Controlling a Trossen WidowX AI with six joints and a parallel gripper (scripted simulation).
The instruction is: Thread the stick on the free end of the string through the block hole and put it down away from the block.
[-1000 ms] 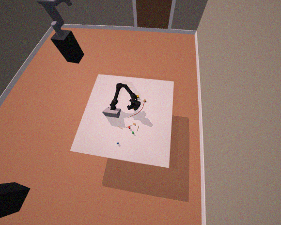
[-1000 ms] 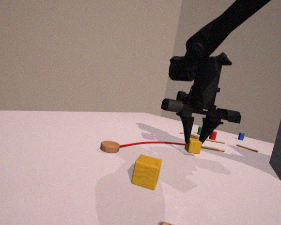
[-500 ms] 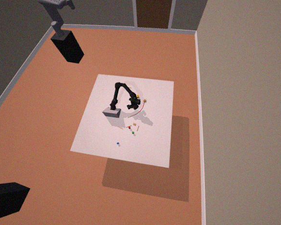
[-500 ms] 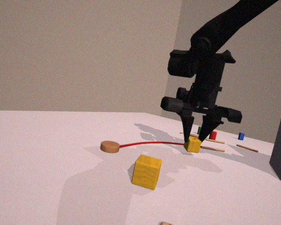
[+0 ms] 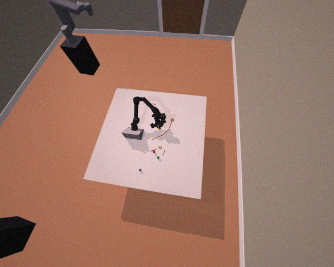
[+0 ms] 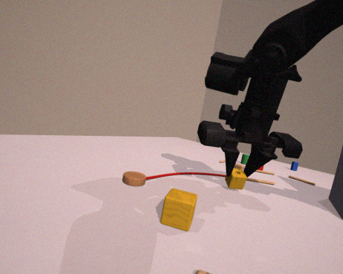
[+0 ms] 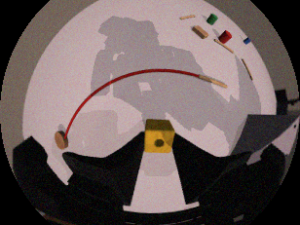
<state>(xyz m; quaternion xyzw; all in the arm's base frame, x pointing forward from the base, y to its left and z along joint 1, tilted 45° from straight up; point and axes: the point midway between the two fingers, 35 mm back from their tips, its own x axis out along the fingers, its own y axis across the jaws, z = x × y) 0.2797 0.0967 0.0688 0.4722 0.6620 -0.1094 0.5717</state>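
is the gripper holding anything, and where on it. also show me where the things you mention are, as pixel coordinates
The block with the hole (image 6: 237,182) (image 7: 152,132), pinched by two opposite sides near its top, the hole left uncovered.

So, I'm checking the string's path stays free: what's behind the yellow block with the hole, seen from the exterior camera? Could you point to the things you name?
A bit of red string (image 6: 196,173) (image 7: 158,70) vanishes behind it; the stick (image 6: 261,181) (image 7: 214,81) emerges opposite. Their join is hidden.
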